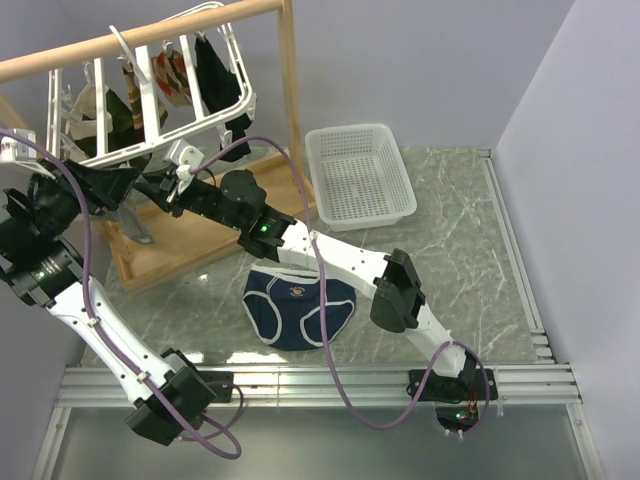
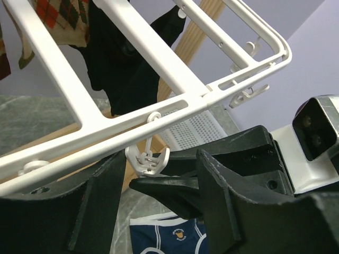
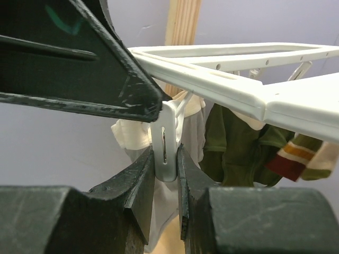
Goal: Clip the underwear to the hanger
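R gripper (image 3: pixel 167 174) right up close: fingers pressed together on a small white clip (image 3: pixel 168 132) dangling under the hanger (image 2: pixel 153 53), pinching it near its lower end. L gripper (image 2: pixel 159 177) sits just beside, fingers spread wide w/ nothing in them; that same clip and the R fingertip hang in the gap between them.

Underwear (image 1: pixel 298 305) lies flat on the surface (image 1: pixel 460 250), below the R arm (image 1: pixel 345 262) and well apart from both grippers. Nobody's holding it.

Looks like the clip-prep step: one clip picked out and steadied, garment not yet lifted. Next move prob. calls for the L gripper to close on that clip, w/ R keeping the clip in place.

In the way: the R arm stretches right over the underwear, so approach room is tight. Black garment (image 2: pixel 122 69) and other clothes crowd the neighbouring clips; the wooden post (image 1: pixel 292 110) stands close behind. White basket (image 1: pixel 350 129) sits off to the right, no bother.
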`<state>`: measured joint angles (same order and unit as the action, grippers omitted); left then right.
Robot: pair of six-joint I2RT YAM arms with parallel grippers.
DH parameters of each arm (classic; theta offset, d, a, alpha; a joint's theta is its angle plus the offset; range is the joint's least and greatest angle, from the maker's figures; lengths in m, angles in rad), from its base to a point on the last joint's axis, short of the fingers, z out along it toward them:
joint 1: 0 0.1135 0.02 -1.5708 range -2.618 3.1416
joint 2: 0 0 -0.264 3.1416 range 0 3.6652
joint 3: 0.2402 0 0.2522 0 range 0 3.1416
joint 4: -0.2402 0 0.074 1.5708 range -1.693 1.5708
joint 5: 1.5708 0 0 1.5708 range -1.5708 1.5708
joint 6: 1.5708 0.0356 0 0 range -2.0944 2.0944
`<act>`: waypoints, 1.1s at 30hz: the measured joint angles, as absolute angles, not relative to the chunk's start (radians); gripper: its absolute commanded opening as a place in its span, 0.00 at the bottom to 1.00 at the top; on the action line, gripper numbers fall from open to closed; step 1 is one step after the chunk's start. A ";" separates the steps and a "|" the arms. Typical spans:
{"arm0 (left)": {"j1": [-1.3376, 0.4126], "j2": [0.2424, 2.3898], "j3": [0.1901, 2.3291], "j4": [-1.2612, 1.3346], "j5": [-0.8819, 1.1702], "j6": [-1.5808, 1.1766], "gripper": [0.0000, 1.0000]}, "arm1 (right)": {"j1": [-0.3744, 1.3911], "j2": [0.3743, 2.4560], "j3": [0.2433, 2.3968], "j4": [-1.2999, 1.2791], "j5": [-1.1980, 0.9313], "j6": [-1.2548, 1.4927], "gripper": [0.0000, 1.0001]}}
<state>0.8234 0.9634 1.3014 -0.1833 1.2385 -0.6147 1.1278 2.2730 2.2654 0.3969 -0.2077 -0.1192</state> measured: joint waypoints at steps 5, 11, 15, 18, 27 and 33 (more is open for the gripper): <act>0.787 0.987 1.299 -0.160 1.227 -0.642 0.56 | 1.127 2.272 2.265 0.401 -0.207 -0.118 0.00; 0.762 0.997 1.296 -0.168 1.224 -0.640 0.55 | 1.127 2.272 2.265 0.400 -0.207 -0.108 0.00; 0.762 0.997 1.285 -0.153 1.212 -0.650 0.42 | 1.127 2.272 2.265 0.403 -0.208 -0.101 0.00; 0.761 0.997 1.277 -0.141 1.203 -0.659 0.26 | 1.127 2.272 2.265 0.402 -0.208 -0.101 0.00; 0.758 0.997 1.275 -0.110 1.194 -0.675 0.00 | 1.128 2.226 2.187 0.377 -0.236 -0.098 0.60; 0.757 0.997 1.275 -0.107 1.187 -0.675 0.00 | 1.129 2.102 1.968 0.356 -0.265 -0.102 0.66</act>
<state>0.7574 0.9966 1.2755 -0.1066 1.1870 -0.6746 1.1290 2.1017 1.9678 0.3561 -0.2649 -0.1024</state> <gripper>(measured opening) 0.058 0.653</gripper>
